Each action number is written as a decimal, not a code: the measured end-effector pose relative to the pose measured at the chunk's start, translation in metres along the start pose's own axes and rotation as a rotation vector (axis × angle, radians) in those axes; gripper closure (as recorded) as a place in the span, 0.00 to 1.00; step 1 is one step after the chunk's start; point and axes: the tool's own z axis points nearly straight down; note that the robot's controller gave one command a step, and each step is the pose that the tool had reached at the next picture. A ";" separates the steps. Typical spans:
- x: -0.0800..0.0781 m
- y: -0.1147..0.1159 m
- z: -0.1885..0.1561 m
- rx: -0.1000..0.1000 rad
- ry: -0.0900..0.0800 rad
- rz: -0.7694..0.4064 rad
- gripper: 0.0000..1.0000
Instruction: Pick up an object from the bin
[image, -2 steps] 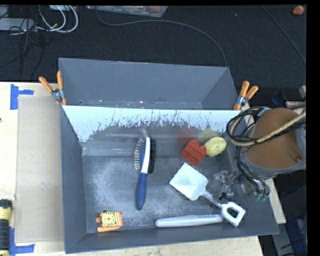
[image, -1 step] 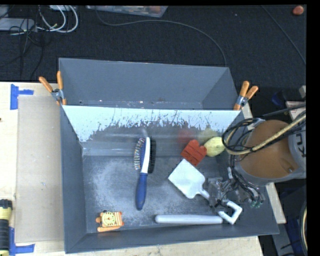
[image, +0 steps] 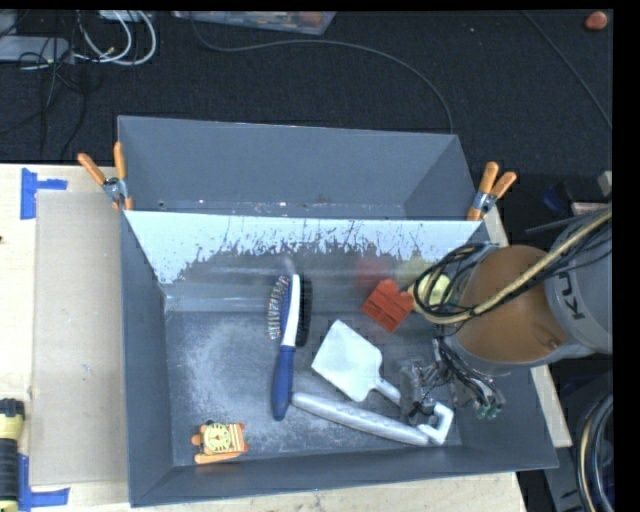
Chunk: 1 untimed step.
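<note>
Five loose things share my bin (image: 290, 165), its grey floor dusty, with dark ground (image: 250, 85) and cables (image: 118, 35) beyond the far wall. My arm (image: 510, 305) enters from the right, so my claw (image: 432, 402) hangs low at the near right; spread or pinching, I cannot tell. A blue brush (image: 285, 345) lies mid-floor. A grey tube (image: 350, 414) runs along the near side, its right end under my claw, likely my pick. Beside it sits a white scoop (image: 347, 360), a red block (image: 386, 303) farther, an orange toy (image: 220, 440) near left.
</note>
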 end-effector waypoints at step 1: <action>-0.001 0.009 -0.001 0.000 0.004 0.000 1.00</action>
